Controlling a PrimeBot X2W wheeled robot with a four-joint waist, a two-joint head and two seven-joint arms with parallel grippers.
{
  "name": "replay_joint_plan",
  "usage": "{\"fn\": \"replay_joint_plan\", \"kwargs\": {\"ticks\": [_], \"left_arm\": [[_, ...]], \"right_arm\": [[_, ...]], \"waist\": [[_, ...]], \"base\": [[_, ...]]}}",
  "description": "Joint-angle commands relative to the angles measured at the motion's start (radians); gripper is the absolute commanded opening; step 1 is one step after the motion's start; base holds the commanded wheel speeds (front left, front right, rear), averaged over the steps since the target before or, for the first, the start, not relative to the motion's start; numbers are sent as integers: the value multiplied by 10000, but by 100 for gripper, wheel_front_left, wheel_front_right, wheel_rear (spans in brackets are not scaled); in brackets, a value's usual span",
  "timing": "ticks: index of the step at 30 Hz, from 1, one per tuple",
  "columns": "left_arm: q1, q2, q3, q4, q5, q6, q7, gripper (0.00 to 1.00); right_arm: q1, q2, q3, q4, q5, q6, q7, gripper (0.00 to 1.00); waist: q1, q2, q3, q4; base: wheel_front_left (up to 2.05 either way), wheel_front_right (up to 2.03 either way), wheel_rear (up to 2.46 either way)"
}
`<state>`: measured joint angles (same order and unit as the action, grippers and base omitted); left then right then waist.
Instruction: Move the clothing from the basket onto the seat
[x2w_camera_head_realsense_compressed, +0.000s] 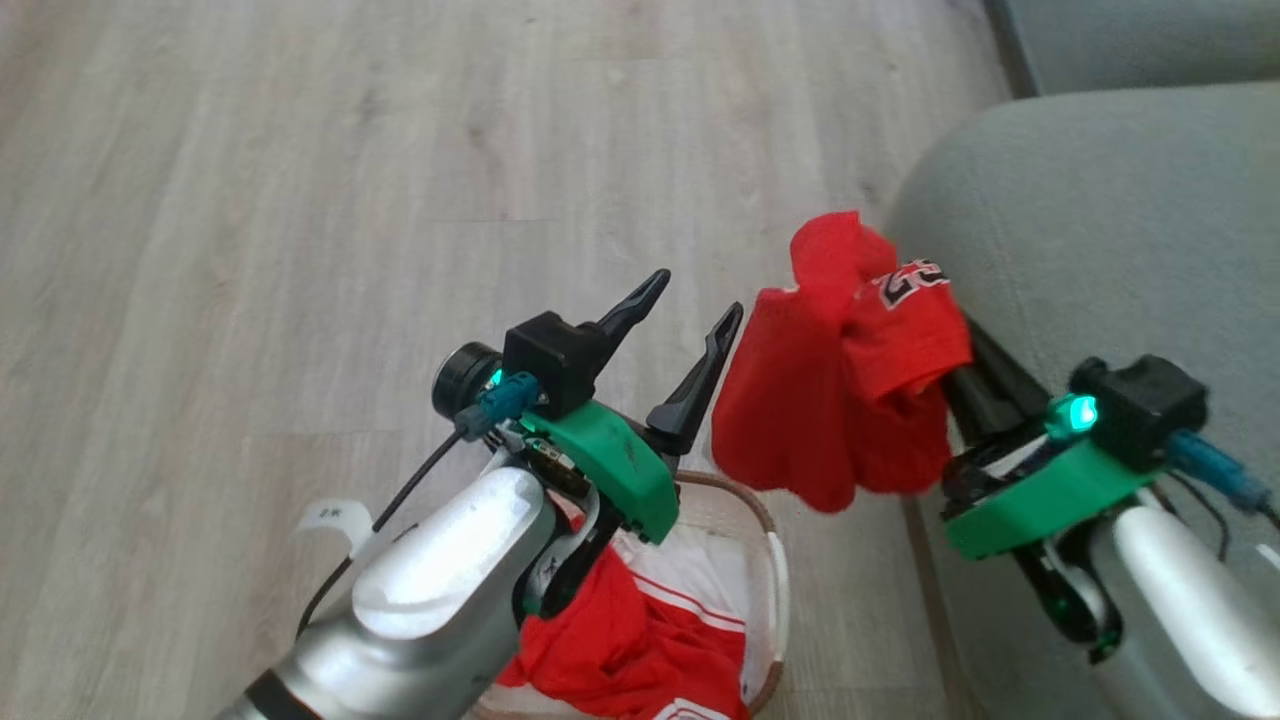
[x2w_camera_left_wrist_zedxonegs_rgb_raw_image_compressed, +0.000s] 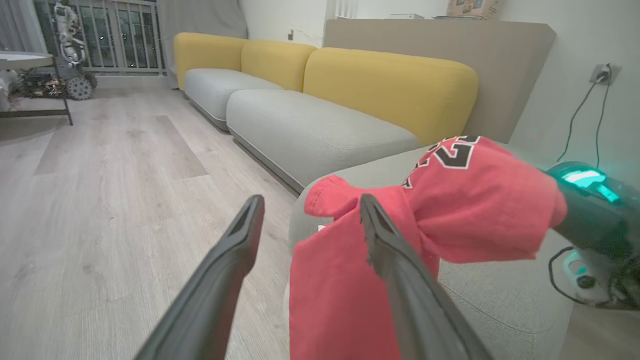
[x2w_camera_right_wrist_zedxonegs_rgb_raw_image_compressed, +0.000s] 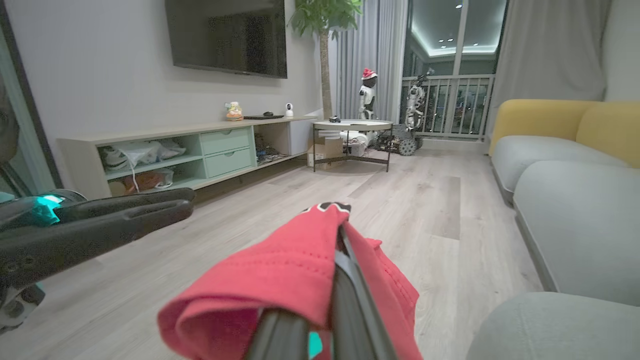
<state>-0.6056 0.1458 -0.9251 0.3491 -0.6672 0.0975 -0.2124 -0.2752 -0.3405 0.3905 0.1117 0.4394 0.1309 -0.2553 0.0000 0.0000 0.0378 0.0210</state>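
Observation:
A red garment (x2w_camera_head_realsense_compressed: 840, 380) with a dark number print hangs in the air at the edge of the grey-green seat (x2w_camera_head_realsense_compressed: 1100, 230), draped over my right gripper (x2w_camera_head_realsense_compressed: 935, 315), which is shut on it. The same red garment (x2w_camera_left_wrist_zedxonegs_rgb_raw_image_compressed: 450, 225) shows in the left wrist view and again as a red fold (x2w_camera_right_wrist_zedxonegs_rgb_raw_image_compressed: 290, 270) in the right wrist view. My left gripper (x2w_camera_head_realsense_compressed: 690, 300) stands open and empty just left of the cloth, above the basket (x2w_camera_head_realsense_compressed: 770, 560). More red and white clothing (x2w_camera_head_realsense_compressed: 650, 630) lies in the basket, partly hidden by my left arm.
Pale wood floor (x2w_camera_head_realsense_compressed: 300, 200) spreads to the left and ahead. A grey sofa with yellow backs (x2w_camera_left_wrist_zedxonegs_rgb_raw_image_compressed: 310, 120) runs along the wall past the seat. A low TV cabinet (x2w_camera_right_wrist_zedxonegs_rgb_raw_image_compressed: 190, 150) and a round table (x2w_camera_right_wrist_zedxonegs_rgb_raw_image_compressed: 352, 125) stand far across the room.

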Motion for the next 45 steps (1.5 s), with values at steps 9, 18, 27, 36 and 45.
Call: {"fn": "replay_joint_plan", "kwargs": {"ticks": [9,18,27,36,45], "left_arm": [[-208,295,217,-243,309,78,-206,100],[-166,329,173,-48,374,85,-283,100],[-162,283,241,164,349,69,-363,100],[-317,197,249,400,391,9,-409,100],[-528,89,179,486,457,-2,-419,100]], "right_arm": [[362,-308,-1024,-1320,-23,-2,-65,0],[685,-288,-1540,-1754,-11,-2,-65,0],[862,-267,-1968,-1862,74,-2,-65,0],[932,-326,-2419,-1900,192,-2,-65,0],[562,-574,-2650,-1712,390,-2,-65,0]], "waist": [[0,0,195,-1704],[0,0,196,-2840],[0,0,245,-4035],[0,0,494,-4844],[0,0,739,-4937]], "base": [[0,0,0],[0,0,0],[0,0,0],[0,0,0],[0,0,0]]}}
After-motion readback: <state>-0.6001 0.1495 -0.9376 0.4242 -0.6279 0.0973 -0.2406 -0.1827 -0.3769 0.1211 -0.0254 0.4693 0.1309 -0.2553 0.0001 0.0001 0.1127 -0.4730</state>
